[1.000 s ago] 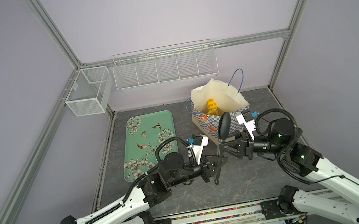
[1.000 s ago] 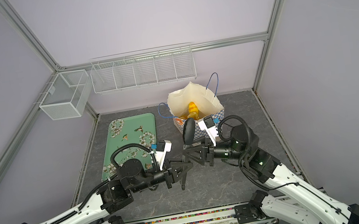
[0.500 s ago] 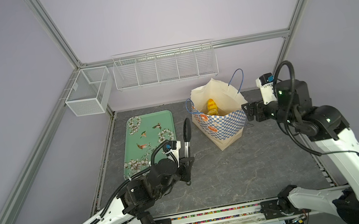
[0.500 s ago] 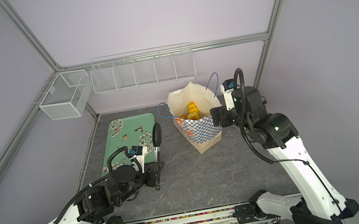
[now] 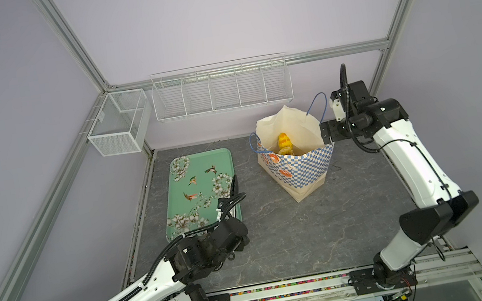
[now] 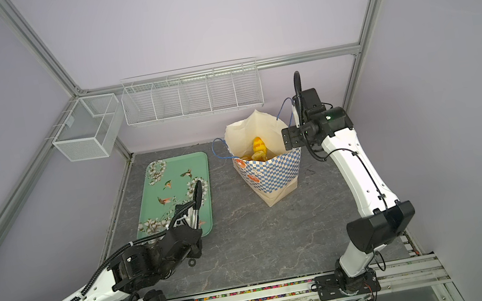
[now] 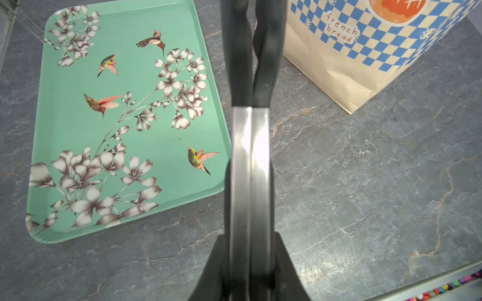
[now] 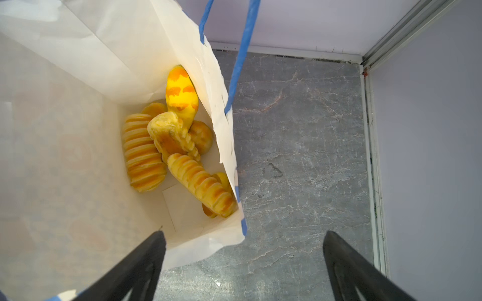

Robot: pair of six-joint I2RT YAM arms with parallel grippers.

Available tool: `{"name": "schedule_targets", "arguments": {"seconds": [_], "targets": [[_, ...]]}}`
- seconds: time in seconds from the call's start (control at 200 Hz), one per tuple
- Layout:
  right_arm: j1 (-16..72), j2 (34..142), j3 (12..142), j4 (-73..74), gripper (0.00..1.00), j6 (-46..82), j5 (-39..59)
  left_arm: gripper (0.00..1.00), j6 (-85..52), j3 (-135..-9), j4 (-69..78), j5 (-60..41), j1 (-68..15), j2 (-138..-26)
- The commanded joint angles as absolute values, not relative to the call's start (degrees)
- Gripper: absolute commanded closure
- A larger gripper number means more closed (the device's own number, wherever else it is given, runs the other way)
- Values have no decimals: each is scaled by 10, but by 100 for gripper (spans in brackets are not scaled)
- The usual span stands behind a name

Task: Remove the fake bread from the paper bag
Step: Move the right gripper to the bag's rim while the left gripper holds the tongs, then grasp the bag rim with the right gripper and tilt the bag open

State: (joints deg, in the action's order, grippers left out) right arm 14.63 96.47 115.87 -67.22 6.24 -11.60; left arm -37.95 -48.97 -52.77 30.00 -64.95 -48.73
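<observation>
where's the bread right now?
In both top views the bread lies inside the paper bag, at the back right of the table, right of the green tray. The open right gripper hovers at the bag's right edge.

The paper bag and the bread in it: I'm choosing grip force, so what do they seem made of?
The paper bag: thin matte paper, going by its creased tan base and crumpled cream rim. The fake bread: likely moulded plastic or foam, slightly glossy, with even ribs and painted-looking orange shading.
</observation>
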Motion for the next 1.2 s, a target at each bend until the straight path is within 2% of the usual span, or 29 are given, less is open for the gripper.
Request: {"name": "schedule_targets", "arguments": {"seconds": [0.0, 0.155, 0.42, 0.46, 0.665, 0.775, 0.89, 1.055, 1.195], "targets": [[142, 1009, 1223, -725, 3, 50, -93, 100, -393, -469, -530, 313, -635, -473], [141, 1057, 1288, -759, 3, 46, -96, 100, -358, -458, -489, 248, -574, -480], [133, 1110, 1288, -739, 6, 21, -87, 100, -306, -477, -457, 191, -514, -535], [133, 1122, 1288, -735, 11, 17, -79, 100, -302, -485, -461, 191, -512, -549], [141, 1153, 1286, -722, 63, 10, -94, 100, -312, -522, -498, 211, -510, -597], [154, 1137, 1279, -708, 82, -13, -148, 100, -323, -528, -514, 214, -510, -605], [172, 1092, 1237, -663, 93, -48, -215, 100, -336, -539, -532, 215, -510, -614], [201, 1007, 1143, -576, 93, -95, -292, 100, -359, -558, -547, 210, -510, -619], [227, 930, 1068, -497, 93, -138, -339, 100, -386, -549, -543, 203, -510, -576]]}}
